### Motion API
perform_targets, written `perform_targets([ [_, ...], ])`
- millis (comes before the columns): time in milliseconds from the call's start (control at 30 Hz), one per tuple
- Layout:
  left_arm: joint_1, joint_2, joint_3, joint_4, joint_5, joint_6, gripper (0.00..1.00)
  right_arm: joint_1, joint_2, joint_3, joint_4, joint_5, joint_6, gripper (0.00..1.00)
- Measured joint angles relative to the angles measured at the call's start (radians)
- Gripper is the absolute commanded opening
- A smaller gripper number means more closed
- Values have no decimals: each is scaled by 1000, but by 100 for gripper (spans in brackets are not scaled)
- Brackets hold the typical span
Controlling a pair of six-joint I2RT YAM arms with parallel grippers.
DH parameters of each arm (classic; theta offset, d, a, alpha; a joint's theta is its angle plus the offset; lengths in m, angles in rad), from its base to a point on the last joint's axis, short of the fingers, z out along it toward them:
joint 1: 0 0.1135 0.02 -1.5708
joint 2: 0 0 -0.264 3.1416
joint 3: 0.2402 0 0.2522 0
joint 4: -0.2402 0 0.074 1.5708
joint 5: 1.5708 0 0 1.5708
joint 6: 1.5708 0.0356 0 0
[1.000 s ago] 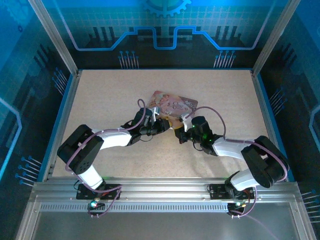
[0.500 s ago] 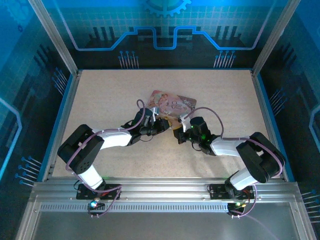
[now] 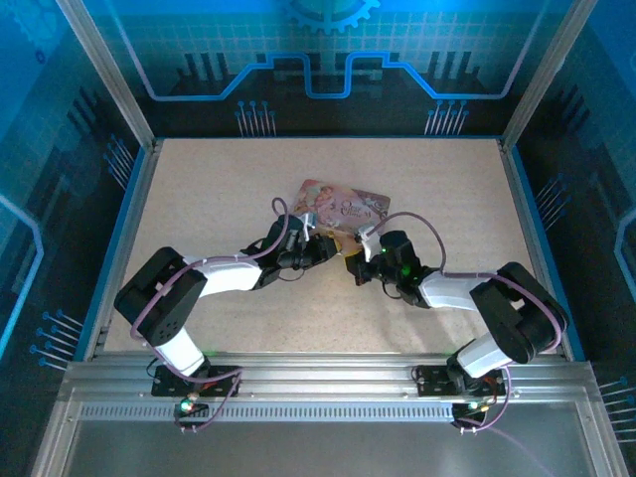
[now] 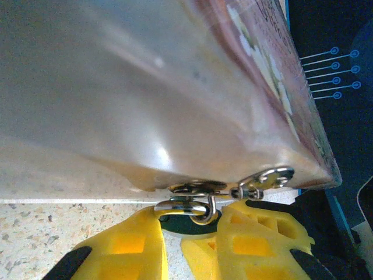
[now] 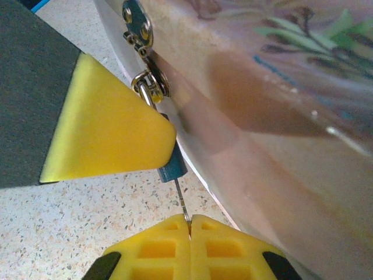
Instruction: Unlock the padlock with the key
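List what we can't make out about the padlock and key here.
- padlock body: right wrist view, mostly covered by a finger of the left gripper; just its blue end visible.
- key head: right wrist view, pinched inside the right gripper; just a thin shaft visible.
- key seated or not: junction too small, right wrist view.
- top external view: padlock and key too small.

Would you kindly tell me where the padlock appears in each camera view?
Top external: padlock centre, at the near edge of the pink tin.
Left wrist: bottom centre, inside the left hand.
Right wrist: left of centre, above the key.
Shared landmark: the pink tin.
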Motion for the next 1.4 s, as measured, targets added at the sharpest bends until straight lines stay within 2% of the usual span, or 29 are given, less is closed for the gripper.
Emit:
perform_targets([
  [800,0,0,0,-1,0,1,7,-6,-13,0,-15,-30,5,0],
  [1400,0,0,0,-17,3,1,6,27,-18,0,-31,12,28,0],
])
